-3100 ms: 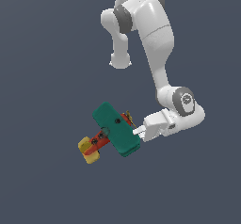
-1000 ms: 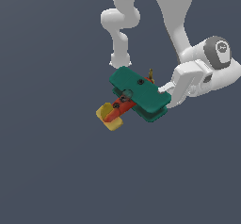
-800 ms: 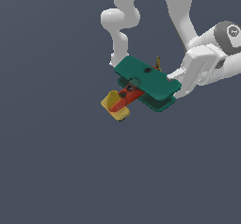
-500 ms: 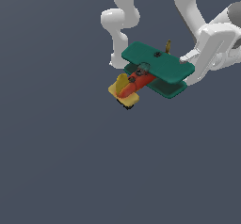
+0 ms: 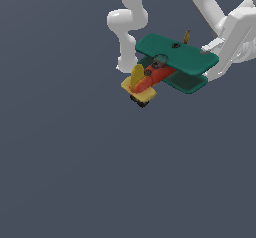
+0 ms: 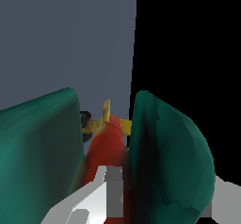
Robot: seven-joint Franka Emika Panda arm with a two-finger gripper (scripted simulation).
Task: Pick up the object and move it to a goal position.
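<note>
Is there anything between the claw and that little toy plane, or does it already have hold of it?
Nothing visible stands between them. The gripper is already closed on the plane, gripping it at the wing end on the exterior view's right and holding it in the air.

The object is a small toy biplane (image 5: 167, 67) with two teal-green wings, one above the other, a red body, a yellow tail and small black wheels beneath. In the exterior view it hangs in mid-air, roughly level, with the yellow tail end toward the exterior view's left and the wings slanting toward the exterior view's right. In the wrist view the red body (image 6: 106, 145) sits between the two teal-green wings.
</note>
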